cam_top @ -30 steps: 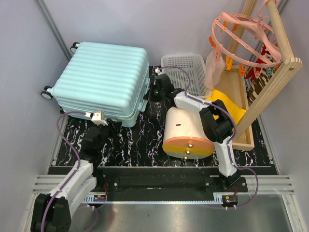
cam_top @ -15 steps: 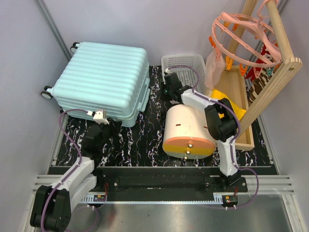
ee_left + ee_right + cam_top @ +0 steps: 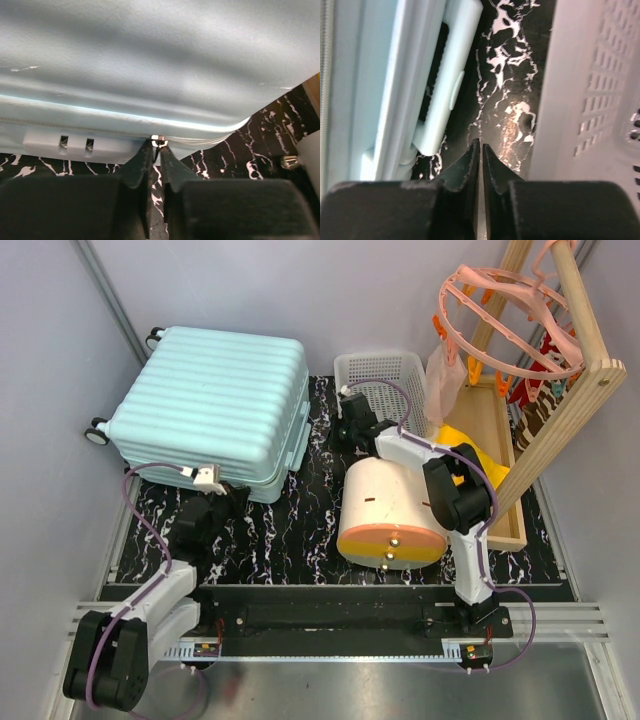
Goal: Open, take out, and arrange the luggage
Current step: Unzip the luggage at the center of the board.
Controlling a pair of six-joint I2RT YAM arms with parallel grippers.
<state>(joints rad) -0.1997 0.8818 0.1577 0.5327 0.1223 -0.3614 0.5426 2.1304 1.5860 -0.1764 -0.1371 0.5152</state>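
The luggage (image 3: 210,405) lies flat and closed at the far left of the desk (image 3: 290,530). Its wheels (image 3: 97,432) are close to the left wall (image 3: 60,390), so there is little room on that side. Its near edge overhangs the left fingers (image 3: 141,162), which are clenched on a small metal zip pull (image 3: 159,143) at the seam. The pull is tiny, and the zip line runs out of frame on the left and bends round the luggage's corner on the right. A narrow strip of desk separates the luggage's right side from the basket (image 3: 385,380). The right fingers (image 3: 467,162) point down into that strip, pressed almost together and grasping nothing, with the side handle (image 3: 447,85) just to their left. A wider band of bare desk lies between the luggage's near corner and the cylinder (image 3: 385,500). From above, both sets of fingers reach out beyond their wrists. The rack (image 3: 560,400) is cut off at the top.
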